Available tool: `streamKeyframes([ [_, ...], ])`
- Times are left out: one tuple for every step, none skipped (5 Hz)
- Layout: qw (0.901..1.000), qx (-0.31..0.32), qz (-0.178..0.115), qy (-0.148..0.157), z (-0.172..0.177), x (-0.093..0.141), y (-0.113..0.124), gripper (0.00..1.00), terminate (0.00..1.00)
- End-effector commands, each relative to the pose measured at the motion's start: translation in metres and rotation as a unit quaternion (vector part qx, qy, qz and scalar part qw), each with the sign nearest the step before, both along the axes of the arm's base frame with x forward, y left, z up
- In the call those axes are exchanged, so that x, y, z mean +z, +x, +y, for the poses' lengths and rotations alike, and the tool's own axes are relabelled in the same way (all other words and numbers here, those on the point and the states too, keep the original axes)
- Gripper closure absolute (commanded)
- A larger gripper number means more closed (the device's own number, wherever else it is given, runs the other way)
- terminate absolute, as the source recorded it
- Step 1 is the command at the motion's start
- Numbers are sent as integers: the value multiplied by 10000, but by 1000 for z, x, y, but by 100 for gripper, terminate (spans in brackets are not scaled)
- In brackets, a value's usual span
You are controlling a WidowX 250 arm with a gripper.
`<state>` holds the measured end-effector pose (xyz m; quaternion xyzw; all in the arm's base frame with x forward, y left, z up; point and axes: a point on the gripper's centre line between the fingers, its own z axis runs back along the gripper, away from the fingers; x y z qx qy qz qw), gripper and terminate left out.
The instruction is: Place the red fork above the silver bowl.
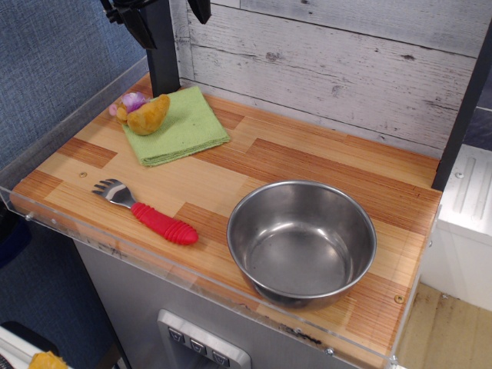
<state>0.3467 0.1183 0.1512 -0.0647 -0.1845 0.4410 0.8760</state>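
Wooden counter point(307, 165): red fork point(146, 213) is seen lying well below the gripper point(157, 11), handle angled toward silver bowl point(301, 242); jaw is open.

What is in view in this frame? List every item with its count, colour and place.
red fork: 1, silver head and red ribbed handle, front left of table, left of the bowl
silver bowl: 1, shiny steel, front right, upright and empty
cloth: 1, green, back left, lying flat
plush toy: 1, tan with a purple-pink part, on the cloth's left edge
table: 1, striped wood with a clear rim
pincer: 1, black, top left above the cloth, cropped by the frame edge; open
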Motion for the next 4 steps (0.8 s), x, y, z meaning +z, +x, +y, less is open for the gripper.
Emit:
streamKeyframes([
  [10000,0,0,0,0,0,0,0,0],
  [9979,602,120,-199,1,-8,-17,0,0],
  [9927,1132,149,-380,1,-17,-33,0,0],
  [9874,1510,221,-426,2,-27,-48,0,0],
])
